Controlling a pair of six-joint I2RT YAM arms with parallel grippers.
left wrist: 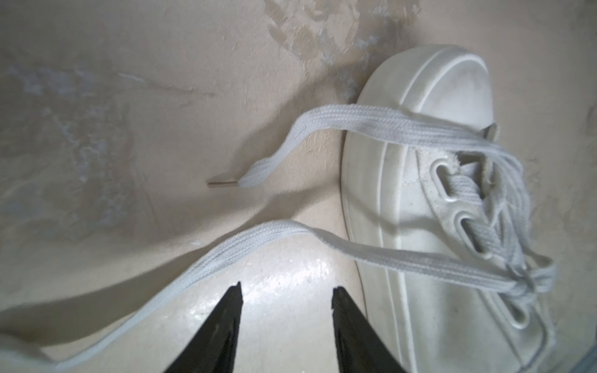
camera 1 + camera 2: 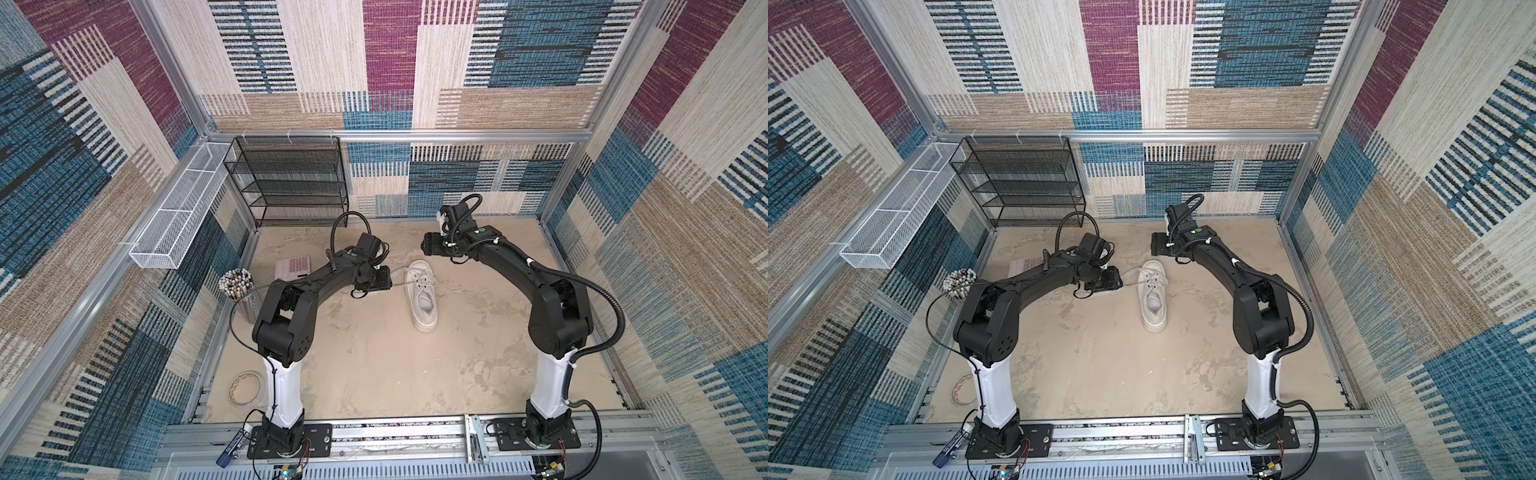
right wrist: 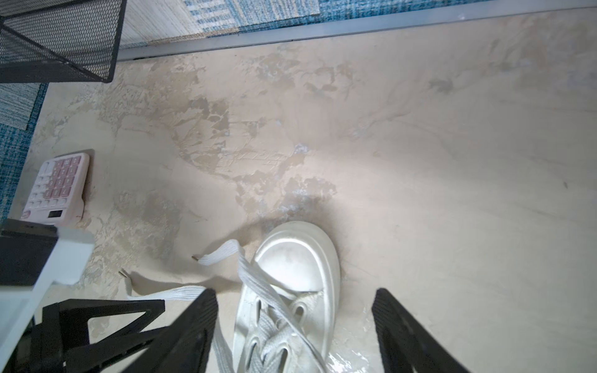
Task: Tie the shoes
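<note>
While its laces (image 1: 355, 124) trail loose, the white sneaker (image 2: 420, 297) sits upright.

Mottled beige tabletop (image 2: 374, 374); white sneaker (image 2: 424, 307), pink calculator (image 2: 293, 266), pencil cup (image 2: 239, 286), tape roll (image 2: 246, 387), mesh rack (image 2: 291, 183)

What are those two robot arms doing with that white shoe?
They look ready to tie it. The white sneaker sits on the table with no bow yet, and its two lace ends lie loose on the table beside it. The left gripper is open and close to the table, right by one lace end, holding nothing. The right gripper is open too, above the sneaker's toe, also empty.
</note>
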